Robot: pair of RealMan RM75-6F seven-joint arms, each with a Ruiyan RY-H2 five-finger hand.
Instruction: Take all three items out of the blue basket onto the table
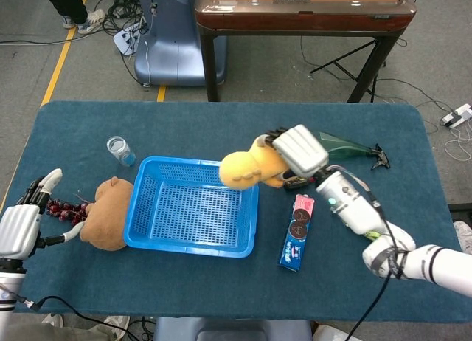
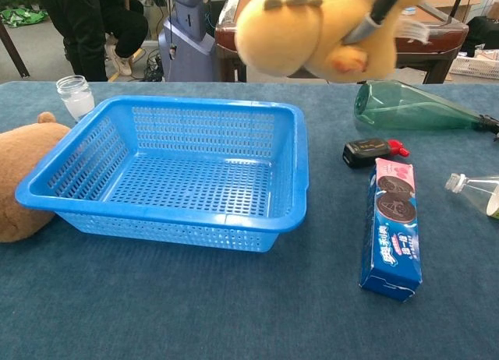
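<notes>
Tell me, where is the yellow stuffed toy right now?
The yellow stuffed toy is up in the air, held by the right hand, above the right rim of the blue basket and near the green bottle.

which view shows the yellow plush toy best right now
The head view. There the whole yellow plush toy shows, gripped by the right robot hand above the blue basket's right rim. The chest view shows the toy large but motion-blurred and cut off at the frame's top edge.
</notes>
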